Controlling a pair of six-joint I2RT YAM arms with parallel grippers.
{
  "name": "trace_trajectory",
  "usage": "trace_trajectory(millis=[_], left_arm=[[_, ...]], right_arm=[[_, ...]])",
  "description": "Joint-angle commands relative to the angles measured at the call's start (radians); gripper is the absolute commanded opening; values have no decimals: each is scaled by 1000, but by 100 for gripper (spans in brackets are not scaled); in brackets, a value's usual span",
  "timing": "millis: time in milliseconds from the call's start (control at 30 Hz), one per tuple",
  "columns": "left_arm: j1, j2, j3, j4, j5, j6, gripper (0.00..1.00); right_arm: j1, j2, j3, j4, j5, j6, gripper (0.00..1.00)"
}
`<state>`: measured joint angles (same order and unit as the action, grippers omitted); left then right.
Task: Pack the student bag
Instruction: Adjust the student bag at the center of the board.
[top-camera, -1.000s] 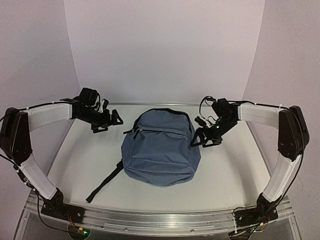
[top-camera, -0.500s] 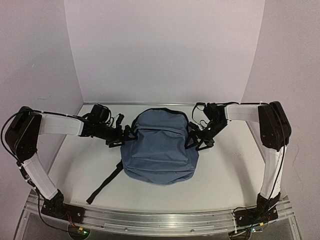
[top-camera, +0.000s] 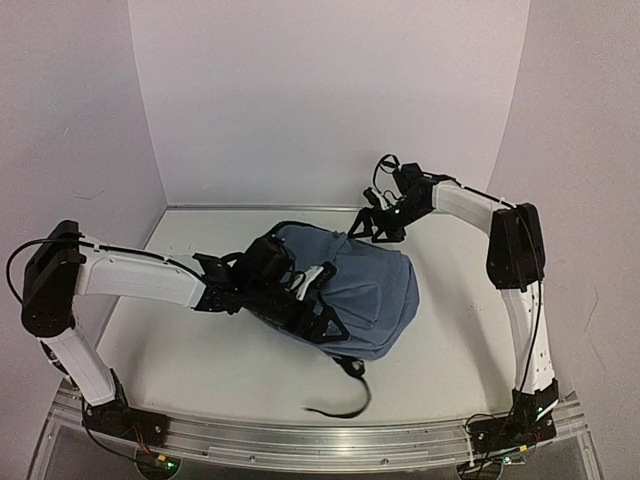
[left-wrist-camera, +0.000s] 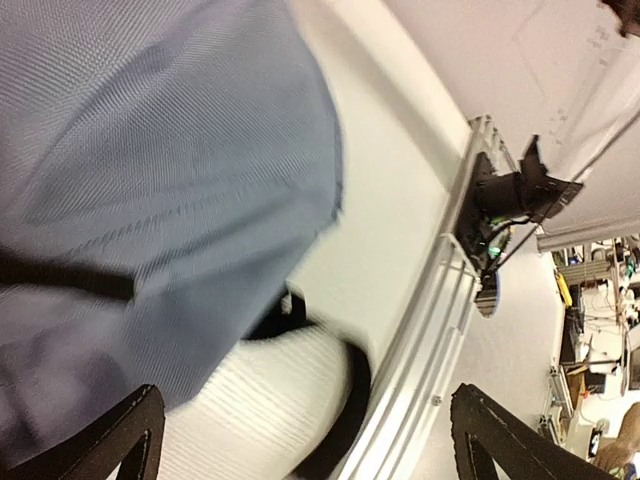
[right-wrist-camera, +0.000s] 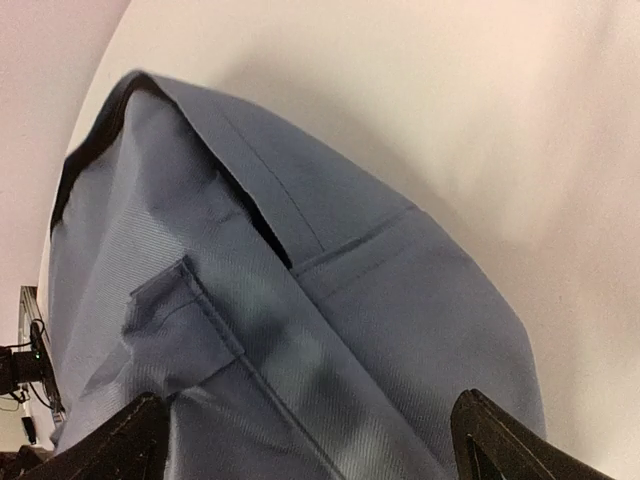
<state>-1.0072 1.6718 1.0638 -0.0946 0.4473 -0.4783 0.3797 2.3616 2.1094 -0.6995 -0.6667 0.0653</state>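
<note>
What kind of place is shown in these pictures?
Probably a robotics lab: two robot arms bolted to an aluminium rail, a white table boxed by plain walls, and clutter beyond.

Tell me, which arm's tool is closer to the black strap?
Left. The left tool hangs over the student bag near the strap; the right tool is at the bag's far edge.

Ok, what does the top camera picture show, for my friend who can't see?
A blue bag lies on a white table. The left gripper is open over the bag, and the right gripper is open at its far edge. A black strap trails toward the near edge.
</note>
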Motion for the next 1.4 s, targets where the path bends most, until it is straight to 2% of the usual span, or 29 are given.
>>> trace_trajectory(millis=[0,100,233,400,567,700,800,900,1033,1167,1233,1367], left_arm=[[112,-133,65,-89,-88,19,100],[227,-183,78,-119,-113,14,100],[364,-196,172,-211,-195,64,100],[543,-57,330,-300,-149,80,100],[583,167,504,-358,-144,124,100],[585,294,598,-376,-127,132,100],[585,364,636,-396,-97,143,100],[575,367,585,-391,-40,161,100],[526,282,416,-381,-29,208,99],[467,142,198,-336,-4,204,95],[407,73,108,-320,-7,184,94],[238,-11,42,-328,-10,149,93]], right_arm=[[-23,-139,-30,12,53,-12,98],[-40,-271,-169,9,64,-36,98],[-30,-454,-427,4,-80,-57,98],[36,-624,-700,-36,-122,-200,98],[160,-673,-864,-110,-64,-364,98],[231,-673,-924,-127,-40,-427,98],[244,-648,-933,-118,26,-437,98],[241,-601,-912,-97,120,-416,98],[213,-520,-861,-50,281,-389,98],[112,-422,-740,-40,323,-376,98],[72,-384,-656,-40,335,-373,98],[47,-290,-446,-41,374,-349,98]])
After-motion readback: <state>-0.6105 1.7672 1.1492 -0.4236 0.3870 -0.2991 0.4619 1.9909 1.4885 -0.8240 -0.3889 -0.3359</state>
